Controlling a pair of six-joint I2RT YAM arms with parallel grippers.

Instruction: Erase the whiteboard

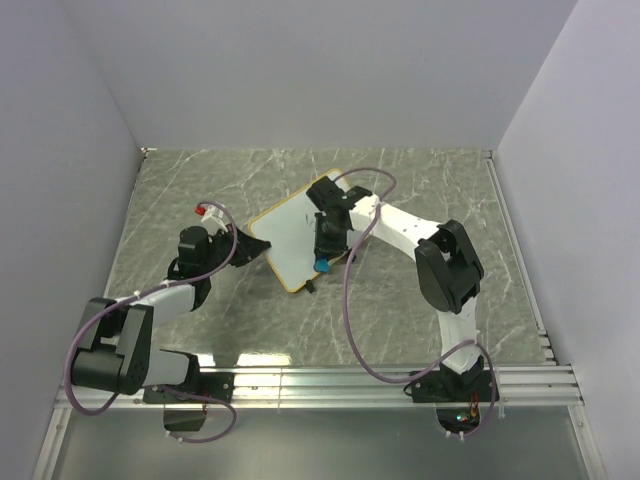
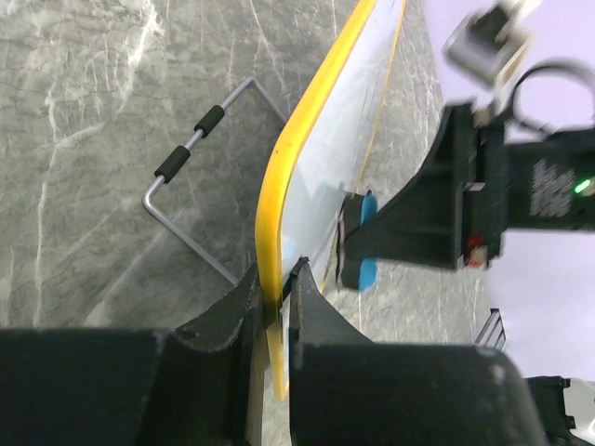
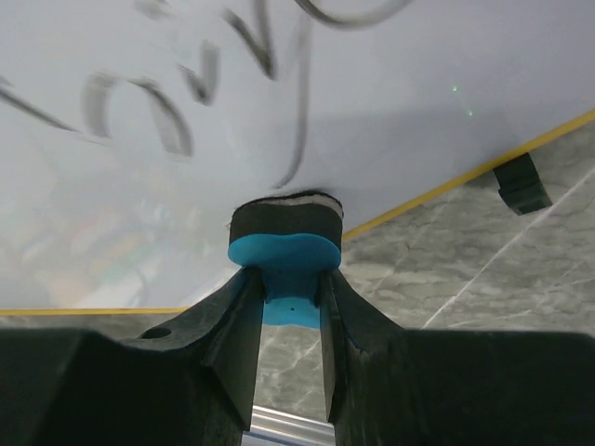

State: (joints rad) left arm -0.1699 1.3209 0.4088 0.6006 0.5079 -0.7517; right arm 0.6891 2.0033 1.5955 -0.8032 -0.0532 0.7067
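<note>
Here, a grey marbled table (image 1: 420,180) is seen under both arms. The whiteboard (image 1: 290,240), white with a yellowish frame, is found between the two grippers, over the middle of the table. Its frame is pinched by the left gripper (image 2: 276,283), whose fingers are pressed on it from both sides, so that the board stretches away in front of these fingertips. To the left of this gripper, behind the board, a bent wire stand (image 2: 186,153) with two black sleeves is seen. The right gripper (image 3: 285,279) is placed over the white face, on the side of the board that is away from the left gripper. Its fingers are closed on a small blue eraser (image 3: 284,251). The dark pad of the eraser is pressed on the white face just ahead of the right fingertips, near the frame. A little black foot (image 3: 519,183) is fixed on the frame, to the right of the right gripper. Dark written strokes (image 3: 167,121) are seen on the face, further ahead of the eraser
</note>
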